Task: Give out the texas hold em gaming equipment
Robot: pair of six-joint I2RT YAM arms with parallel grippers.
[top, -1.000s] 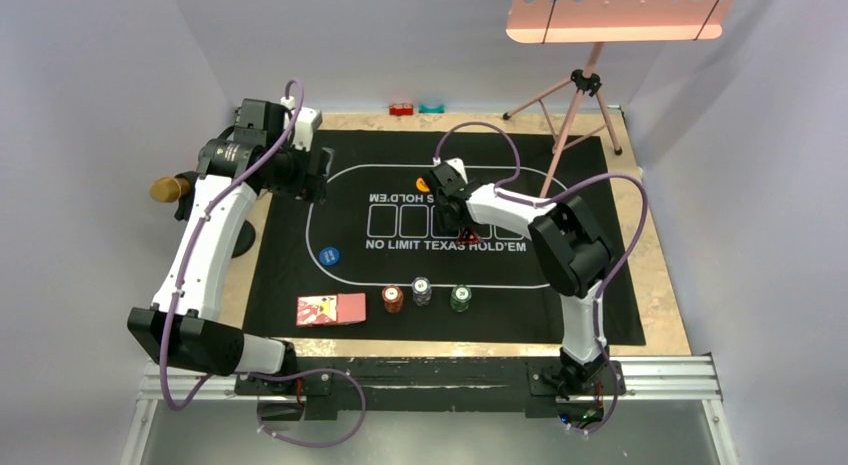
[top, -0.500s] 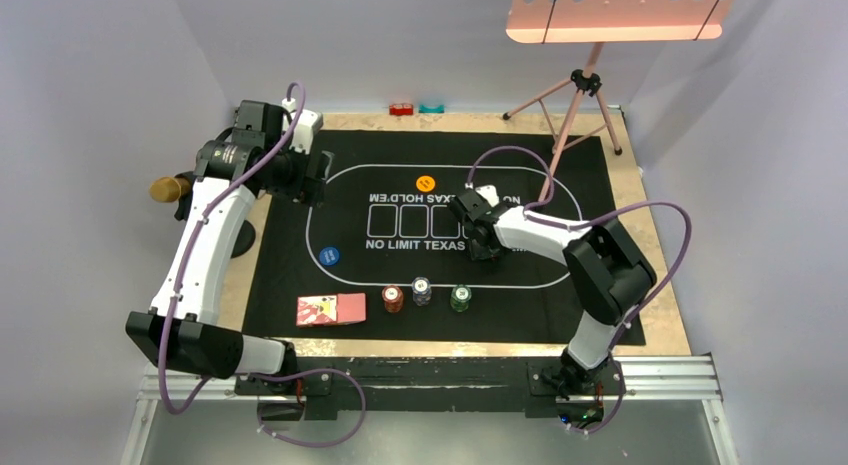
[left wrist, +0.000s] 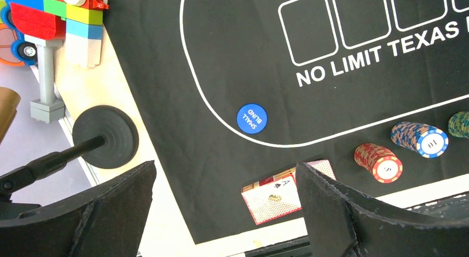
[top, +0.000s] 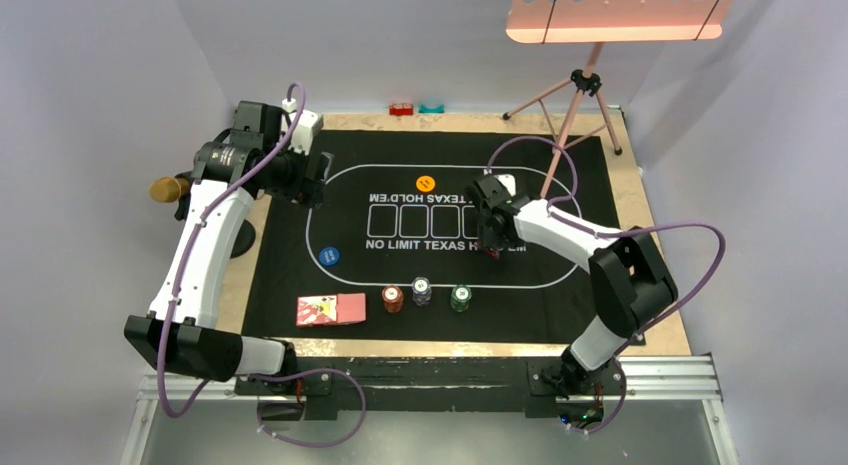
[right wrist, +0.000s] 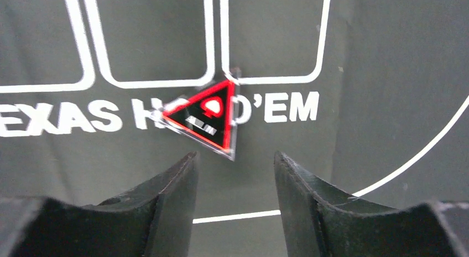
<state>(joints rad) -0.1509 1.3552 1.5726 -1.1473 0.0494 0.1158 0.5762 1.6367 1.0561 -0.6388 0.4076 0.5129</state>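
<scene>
Right wrist shows the right gripper (right wrist: 234, 163) half open and empty, red triangle (right wrist: 204, 121) just beyond its jaws; left gripper (left wrist: 225, 168) gapes empty.

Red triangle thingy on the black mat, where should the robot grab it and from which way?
Probably by its thin edges, coming straight down from above. The red triangle marker seems to lie flat on the mat, with nothing sticking up to hold. Pinch a straight side against the opposite corner, keeping low against the mat.
</scene>
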